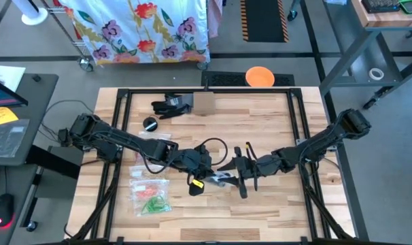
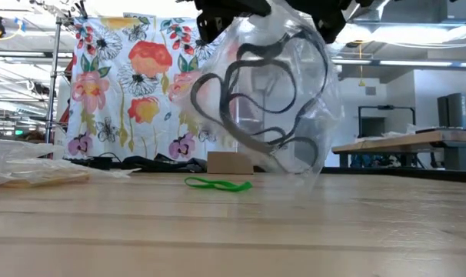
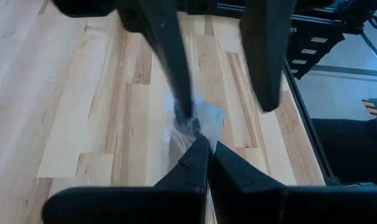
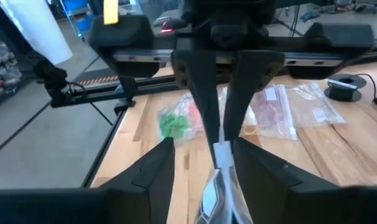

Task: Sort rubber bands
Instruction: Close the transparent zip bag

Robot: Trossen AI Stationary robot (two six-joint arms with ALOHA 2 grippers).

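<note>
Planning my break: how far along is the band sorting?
Done: clear bags of red and green bands lie on the table. In hand: left pincer pinches a clear bag of dark bands; right pincer stands open beside it. Left: one green rubber band loose.

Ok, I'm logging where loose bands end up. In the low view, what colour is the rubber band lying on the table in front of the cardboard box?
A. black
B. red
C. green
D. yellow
C. A green rubber band lies flat on the wooden table, just in front of the small cardboard box.
</note>
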